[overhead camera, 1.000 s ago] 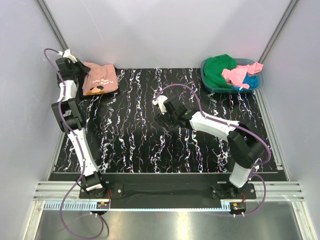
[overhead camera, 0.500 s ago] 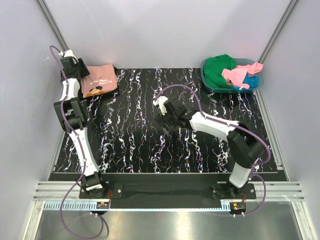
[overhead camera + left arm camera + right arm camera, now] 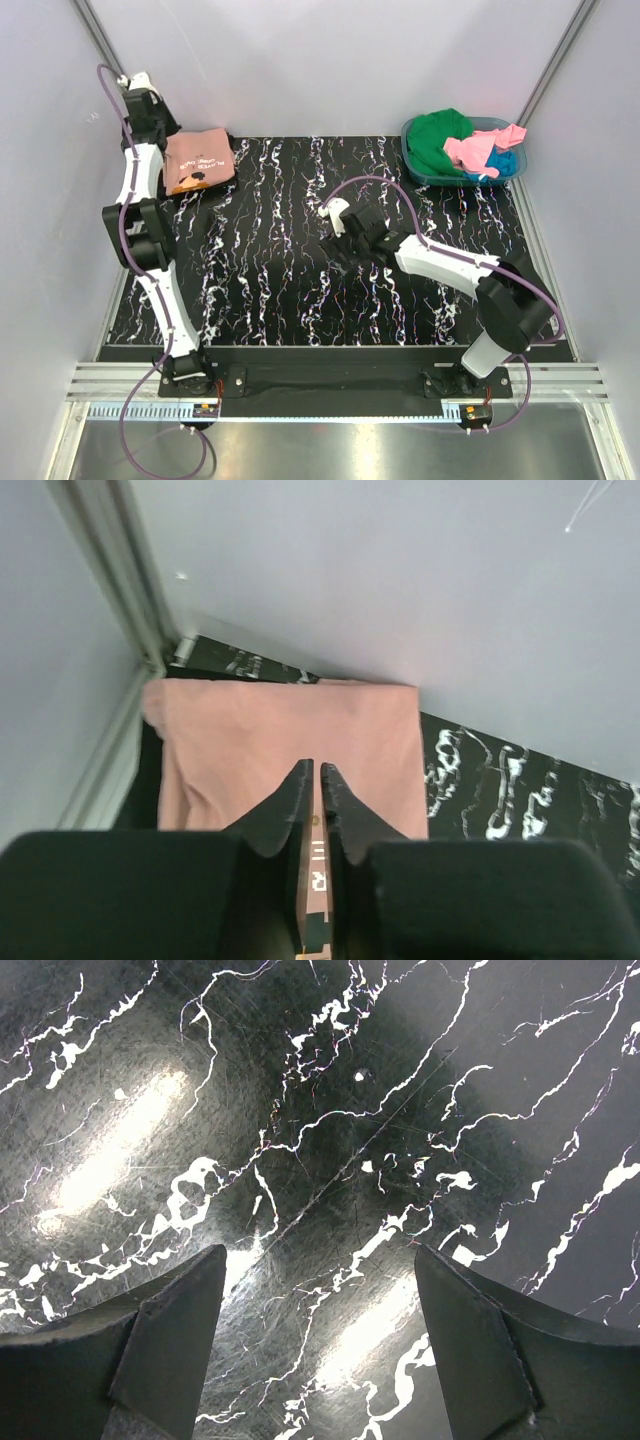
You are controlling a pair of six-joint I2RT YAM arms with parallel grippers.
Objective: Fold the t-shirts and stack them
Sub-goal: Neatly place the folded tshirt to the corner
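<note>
Salmon tee (image 3: 200, 162) – folded flat in far-left corner, print up. Left gripper (image 3: 312, 780) hangs above it, fingers pinched together on nothing. Right gripper (image 3: 320, 1290) low over bare table (image 3: 260, 280) at centre, jaws spread wide, empty. Unfolded ones – green tee (image 3: 435, 140), pink tee (image 3: 475, 150), blue tee (image 3: 503, 163) – heaped in basket (image 3: 430, 180), far-right corner. Heap lies beyond and to right of right gripper, well apart. Right arm clearly nearer, so fetch likely falls to it.
</note>
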